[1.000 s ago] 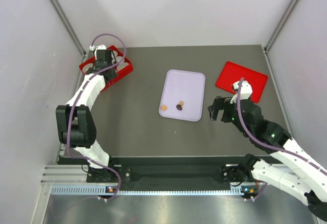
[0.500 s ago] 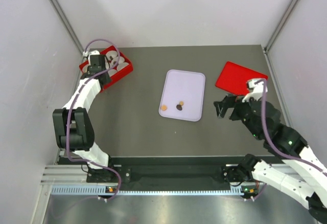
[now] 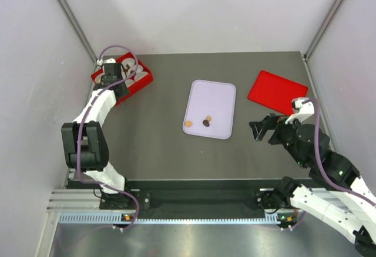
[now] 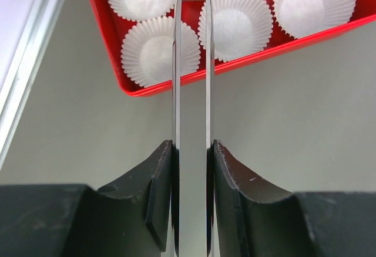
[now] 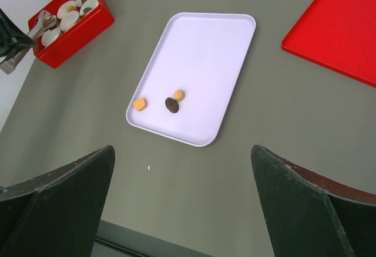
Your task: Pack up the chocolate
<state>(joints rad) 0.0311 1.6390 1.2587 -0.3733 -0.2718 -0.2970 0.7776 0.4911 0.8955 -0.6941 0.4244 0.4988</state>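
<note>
A: Chocolate [image 5: 171,105] left to pack?
B: Three small pieces on the smooth white tray [image 5: 205,46], mid surface [image 5: 276,145]: two caramel-orange, one dark and round. A couple seem already in the pleated paper cups [image 4: 233,23] of the red box [image 4: 264,57], far-left corner.
A: Tools?
B: Left tool [image 4: 192,151] clenched on metal tweezers [image 4: 192,93]; right tool [image 5: 182,151] spread wide, holding nothing.

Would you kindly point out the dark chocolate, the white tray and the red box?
dark chocolate [image 5: 171,105]: right wrist view, its centre.
white tray [image 5: 205,46]: right wrist view, bare far half.
red box [image 5: 79,35]: right wrist view, near side wall.
</note>
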